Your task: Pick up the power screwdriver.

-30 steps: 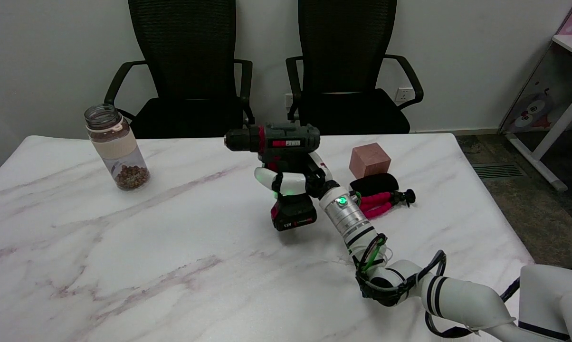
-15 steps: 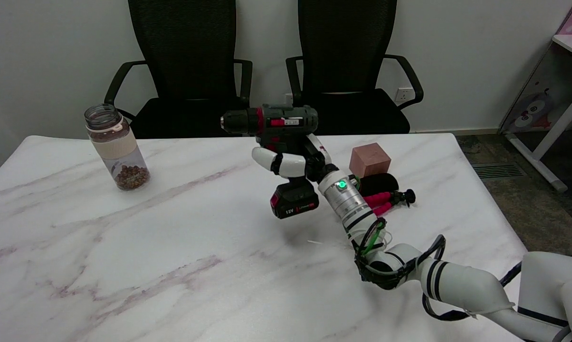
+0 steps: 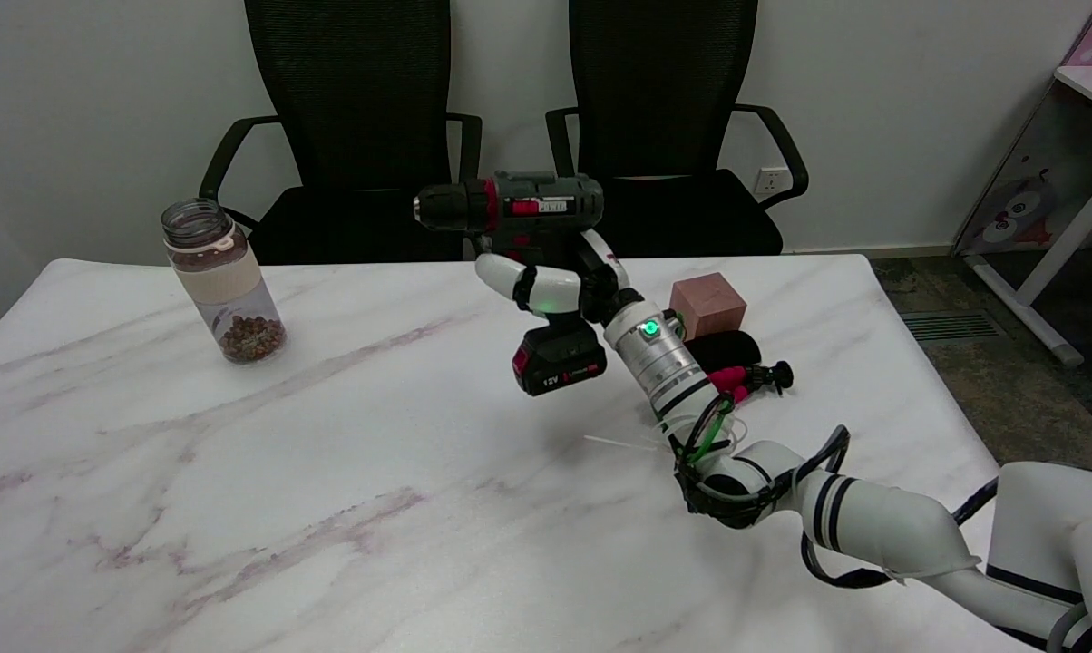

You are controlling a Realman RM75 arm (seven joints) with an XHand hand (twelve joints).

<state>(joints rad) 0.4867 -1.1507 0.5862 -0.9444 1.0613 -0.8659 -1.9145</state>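
Note:
The power screwdriver (image 3: pixel 519 204) is dark grey and black with red trim and a black battery block marked 12V at its foot. It hangs upright in the air above the middle of the marble table (image 3: pixel 238 472), chuck pointing left. My right hand (image 3: pixel 555 286) grips its handle, white fingers wrapped around the front between the body and the battery. The arm reaches in from the lower right. A shadow lies on the tabletop beneath the tool.
A clear bottle (image 3: pixel 222 281) holding brown pieces stands at the table's left. A brown cube (image 3: pixel 708 305) and a small black-and-pink tripod (image 3: pixel 736 363) lie right behind my wrist. Two black office chairs (image 3: pixel 365 127) stand beyond the far edge.
My right hand has lifted the screwdriver off the table, rising and drifting slightly left. The battery block no longer touches the tabletop.

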